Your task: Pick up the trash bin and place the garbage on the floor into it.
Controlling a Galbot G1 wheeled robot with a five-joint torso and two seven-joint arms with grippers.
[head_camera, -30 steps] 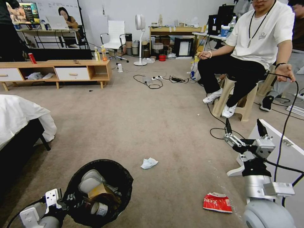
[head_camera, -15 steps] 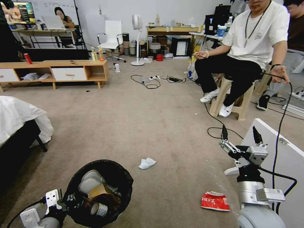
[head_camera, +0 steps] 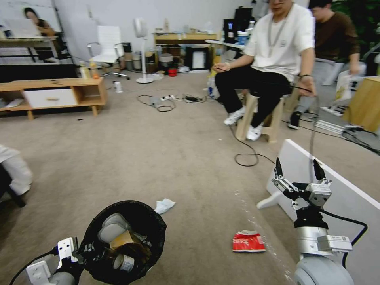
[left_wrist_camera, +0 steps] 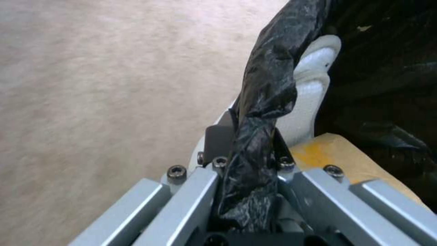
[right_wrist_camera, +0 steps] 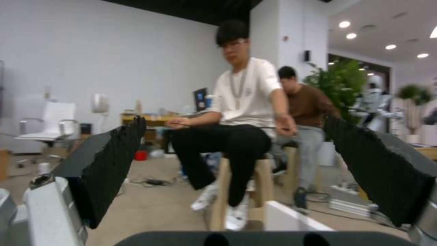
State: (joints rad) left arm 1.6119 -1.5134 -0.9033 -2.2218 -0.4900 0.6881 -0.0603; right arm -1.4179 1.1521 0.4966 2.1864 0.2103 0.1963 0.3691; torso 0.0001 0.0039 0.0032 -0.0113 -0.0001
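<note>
The trash bin (head_camera: 126, 241) hangs low at the robot's left, the left gripper (left_wrist_camera: 248, 171) fingers clamped on its bag-lined rim. The right gripper (head_camera: 297, 170) is up with fingers spread wide, holding nothing. On the floor (head_camera: 158, 158), a tissue (head_camera: 164, 205) lies just beyond the bin and a red packet (head_camera: 248, 242) sits near the right arm.

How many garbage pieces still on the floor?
2: a crumpled tissue just beyond the trash bin, and a flattened red packet near the right gripper. Others may be hidden.

Beige carpet (head_camera: 158, 150), low wooden cabinet (head_camera: 51, 93), white chair (head_camera: 107, 49), white wall (head_camera: 158, 12)
</note>
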